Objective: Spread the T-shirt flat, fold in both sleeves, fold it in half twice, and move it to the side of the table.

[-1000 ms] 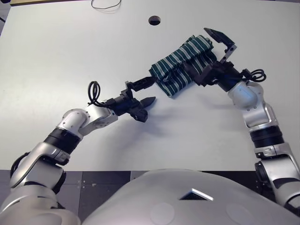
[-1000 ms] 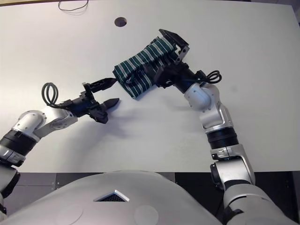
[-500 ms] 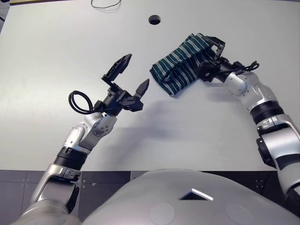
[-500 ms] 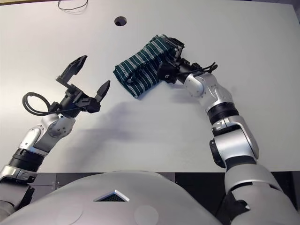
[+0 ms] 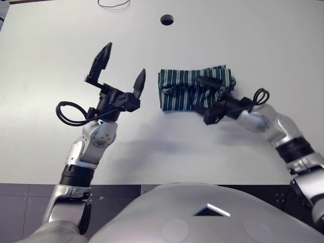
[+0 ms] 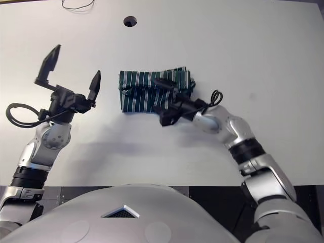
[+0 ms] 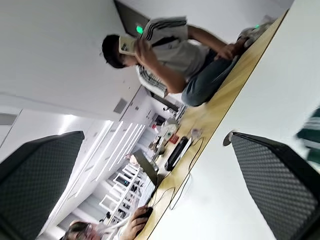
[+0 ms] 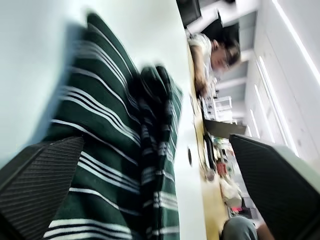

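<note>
So the left pincer (image 7: 157, 136) is spread wide open, its two dark, grid-textured fingers (image 7: 280, 185) well apart, with white tabletop (image 7: 272, 80) and the room behind showing in the gap. Just beside one finger you can catch a sliver of the green-and-white striped T-shirt (image 7: 313, 131) lying on the tabletop, cut off by the frame edge, and a small dark hole (image 7: 226, 139) in the surface peeks out at that same fingertip. Along the tabletop's far edge runs a tan wooden strip (image 7: 212, 117) with a flat black box (image 7: 176, 153) and some thin cables by it.
</note>
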`<action>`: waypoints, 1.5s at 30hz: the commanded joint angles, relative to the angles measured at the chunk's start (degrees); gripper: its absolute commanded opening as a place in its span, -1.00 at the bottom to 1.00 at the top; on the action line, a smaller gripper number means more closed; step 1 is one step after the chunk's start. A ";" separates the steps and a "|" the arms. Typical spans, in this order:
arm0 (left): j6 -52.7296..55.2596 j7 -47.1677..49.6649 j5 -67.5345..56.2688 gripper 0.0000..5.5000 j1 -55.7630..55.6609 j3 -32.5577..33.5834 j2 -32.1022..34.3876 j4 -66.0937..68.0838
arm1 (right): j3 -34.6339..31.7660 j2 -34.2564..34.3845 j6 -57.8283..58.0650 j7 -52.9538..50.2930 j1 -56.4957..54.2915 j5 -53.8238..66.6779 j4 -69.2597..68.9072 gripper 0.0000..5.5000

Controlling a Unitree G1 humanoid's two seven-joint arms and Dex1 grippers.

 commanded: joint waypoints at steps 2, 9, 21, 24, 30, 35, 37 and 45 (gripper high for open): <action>1.17 1.97 -2.78 1.00 0.65 5.30 -2.13 -0.89 | -1.83 2.56 10.51 7.50 7.44 -1.29 -19.92 0.94; 0.86 2.67 -4.91 1.00 -0.56 8.56 -4.76 0.06 | -3.93 8.07 14.45 7.27 7.60 0.07 -22.01 0.94; -0.78 1.82 -4.79 1.00 -3.25 8.74 -6.39 3.37 | -2.94 10.07 6.67 -1.12 -4.86 -3.85 11.24 0.94; -1.08 1.75 -4.90 1.00 -3.49 8.75 -6.42 4.11 | -3.43 10.94 5.94 -2.79 -6.98 -2.96 15.09 0.94; -1.88 1.90 -4.80 1.00 -4.08 8.16 -7.22 6.04 | -7.76 12.10 6.45 -1.00 -12.10 4.69 20.09 0.94; -2.30 1.85 -4.49 1.00 -4.18 7.51 -7.88 6.94 | -7.76 13.54 5.90 -2.16 -18.02 4.83 30.21 0.94; -2.46 1.93 -4.32 1.00 -4.39 7.15 -8.12 7.47 | -7.01 14.79 5.65 -3.93 -20.84 3.76 36.52 0.94; -2.90 2.14 -4.15 1.00 -5.53 6.45 -8.73 9.06 | -3.67 17.76 1.36 -9.76 -25.37 1.09 52.37 0.94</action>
